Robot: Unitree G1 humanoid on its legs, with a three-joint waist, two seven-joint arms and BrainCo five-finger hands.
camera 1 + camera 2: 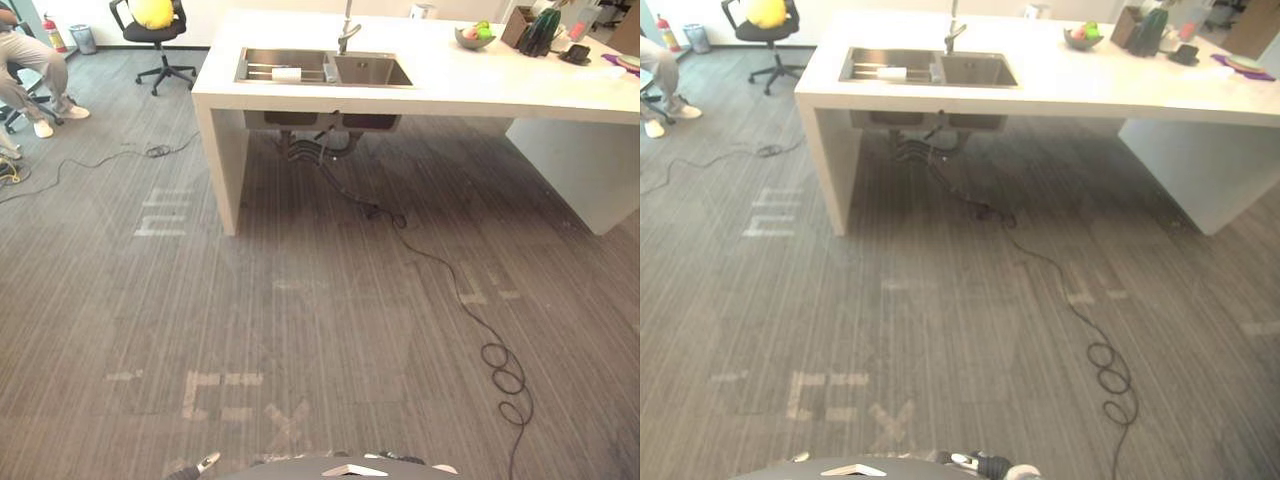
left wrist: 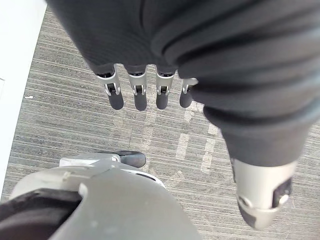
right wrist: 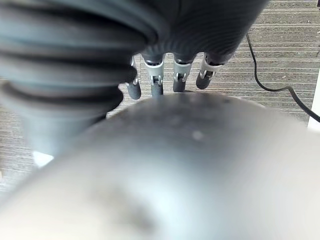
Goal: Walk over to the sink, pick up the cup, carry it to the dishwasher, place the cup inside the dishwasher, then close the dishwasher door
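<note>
Fingers (image 2: 140, 97) on our left hand (image 2: 162, 55) and right hand (image 3: 180, 80) hang straight, empty: cup (image 1: 286, 74) lies in sink (image 1: 372, 72), upper centre, well apart.

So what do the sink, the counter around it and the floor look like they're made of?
Sink: brushed metal, likely stainless steel, by its dull grey sheen. Counter: smooth white slab, perhaps solid surface or laminate; cannot tell which. Floor: grey carpet, apparently, with fine ribbed stripes.
</note>
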